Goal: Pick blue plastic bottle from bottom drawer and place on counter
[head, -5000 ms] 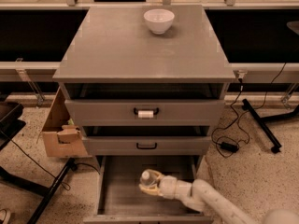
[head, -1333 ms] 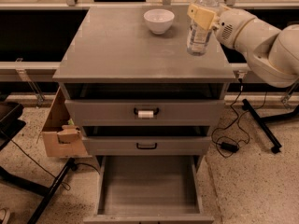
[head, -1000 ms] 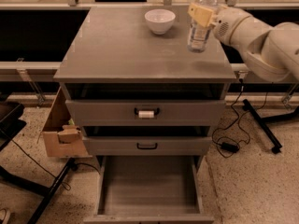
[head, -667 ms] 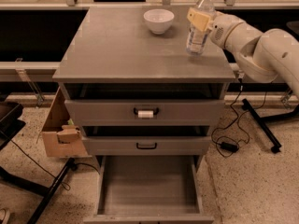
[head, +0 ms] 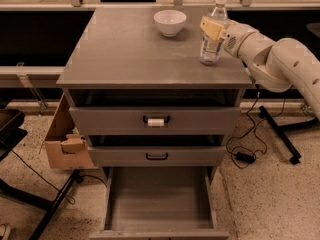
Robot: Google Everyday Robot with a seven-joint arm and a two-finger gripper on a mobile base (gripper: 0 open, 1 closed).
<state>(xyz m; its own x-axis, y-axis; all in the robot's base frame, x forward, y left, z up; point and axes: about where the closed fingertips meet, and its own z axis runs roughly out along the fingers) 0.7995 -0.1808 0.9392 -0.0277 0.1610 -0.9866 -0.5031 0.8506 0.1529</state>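
Note:
The blue plastic bottle (head: 210,51) stands upright near the right edge of the counter (head: 125,49), its base on or just above the surface. My gripper (head: 214,28) reaches in from the right and is closed around the bottle's upper body, with one yellowish finger (head: 210,27) across its front. The bottom drawer (head: 159,199) is pulled open below and holds nothing.
A white bowl (head: 170,22) sits on the counter left of the bottle. The two upper drawers (head: 155,120) are nearly closed. A cardboard box (head: 62,141) stands at the cabinet's left side. A cable and adapter (head: 245,156) and a black stand leg (head: 280,134) lie on the floor to the right.
The bottle went from the bottom drawer up to the counter's right side. In the last second my gripper lowered it and shifted it slightly left and back.

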